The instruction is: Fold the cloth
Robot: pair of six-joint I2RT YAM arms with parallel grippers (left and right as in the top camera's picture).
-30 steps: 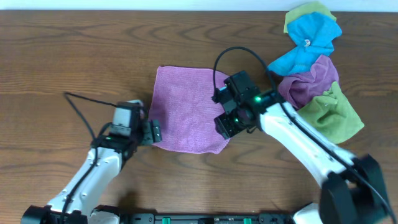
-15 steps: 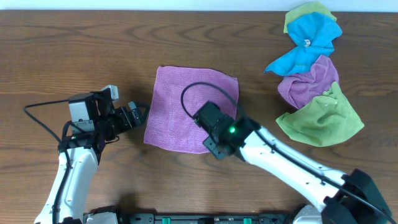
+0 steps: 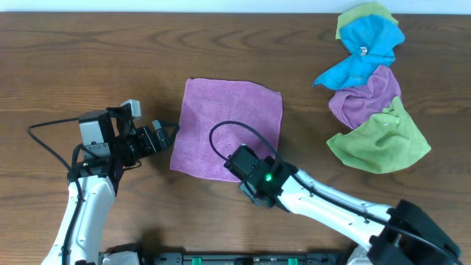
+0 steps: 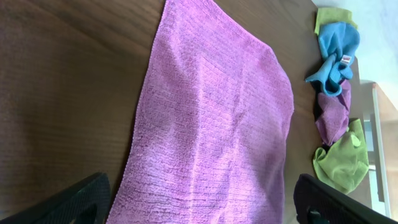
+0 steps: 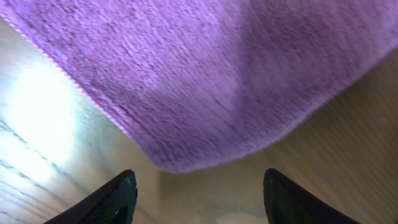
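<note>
The cloth [image 3: 228, 129] is lying spread flat and unfolded near the middle of the table [image 3: 88, 59], a vivid orchid-purple square turned slightly askew; the left wrist view is showing a fine ribbed weave and a thin stitched hem along its edges. The left claw [image 4: 202, 199] is raised above the table just beside the cloth's left edge, its fingers wide apart and gripping nothing. The right claw [image 5: 199, 199] is hovering at the cloth's near edge by the right corner, its fingers [image 5: 115, 196] also standing apart, with the rounded purple corner showing between them and nothing pinched. Well off at the far right a blue cloth [image 3: 364, 48], a duller mauve cloth [image 3: 364, 96] and two lime-green cloths [image 3: 379, 140] are lying crumpled together in a pile.
</note>
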